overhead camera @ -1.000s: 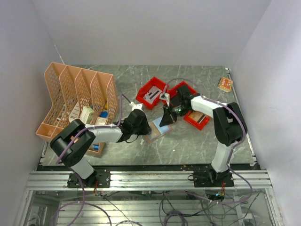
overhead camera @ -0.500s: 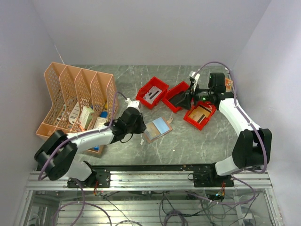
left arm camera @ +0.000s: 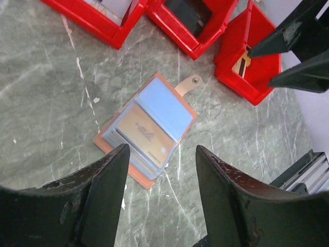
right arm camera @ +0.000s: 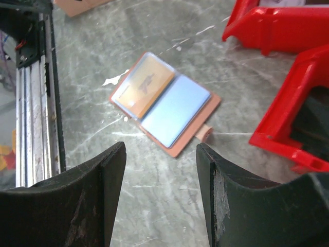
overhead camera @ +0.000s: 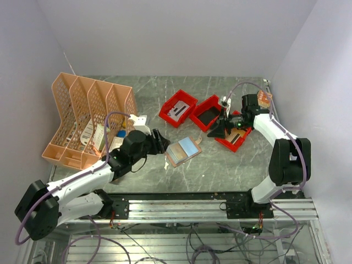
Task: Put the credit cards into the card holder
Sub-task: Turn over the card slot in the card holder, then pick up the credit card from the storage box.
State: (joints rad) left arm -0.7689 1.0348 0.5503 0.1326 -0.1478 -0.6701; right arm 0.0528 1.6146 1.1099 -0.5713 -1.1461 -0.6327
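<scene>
The card holder (overhead camera: 183, 150) lies open and flat on the marble table, its strap pointing toward the bins. A light blue card (left arm camera: 165, 109) sits in one clear pocket and a tan card (left arm camera: 145, 137) in the other; both also show in the right wrist view, blue card (right arm camera: 175, 111), tan card (right arm camera: 144, 85). A whitish-grey card with a dark stripe (overhead camera: 176, 111) lies in the leftmost red bin. My left gripper (overhead camera: 160, 139) hangs open just left of the holder (left arm camera: 149, 128), holding nothing. My right gripper (overhead camera: 215, 131) is open and empty, right of the holder (right arm camera: 165, 106), beside the bins.
Three red bins stand behind and right of the holder: left (overhead camera: 177, 108), middle (overhead camera: 208, 113), right (overhead camera: 236, 137) with a brownish item inside. A peach mesh file rack (overhead camera: 88, 118) fills the left side. A small orange-patterned item (overhead camera: 263, 98) lies at the back right corner.
Both grippers have left the card holder and opened. The left arm drew back to the left; the right arm swung away to the red bins, then came slightly back.
</scene>
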